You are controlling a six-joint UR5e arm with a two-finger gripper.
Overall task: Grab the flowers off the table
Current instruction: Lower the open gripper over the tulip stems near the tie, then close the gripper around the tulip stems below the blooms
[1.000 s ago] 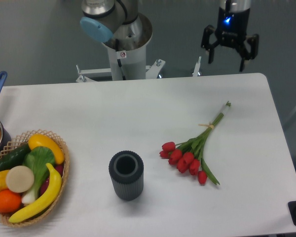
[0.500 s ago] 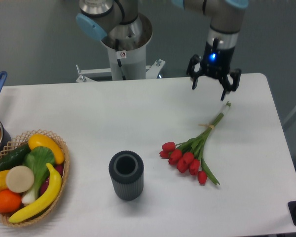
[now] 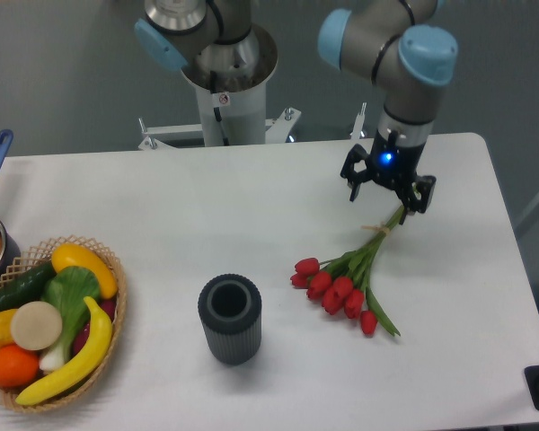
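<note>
On the white tabletop (image 3: 251, 197) the flowers (image 3: 352, 274) lie flat right of centre, red heads toward the near edge, stems running up to the right. Directly over the stem ends hangs the pincer (image 3: 388, 190), fingers spread wide and holding nothing. Left of the flowers stands a dark ribbed cylinder (image 3: 230, 319).

No legible text or labels.

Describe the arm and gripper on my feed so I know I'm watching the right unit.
The arm is silver-grey tubing with light-blue caps on its joints. The gripper is black, with two dark claw-like fingers and a glowing blue light on its body. A small red-and-white label sits on the grey base column.
</note>
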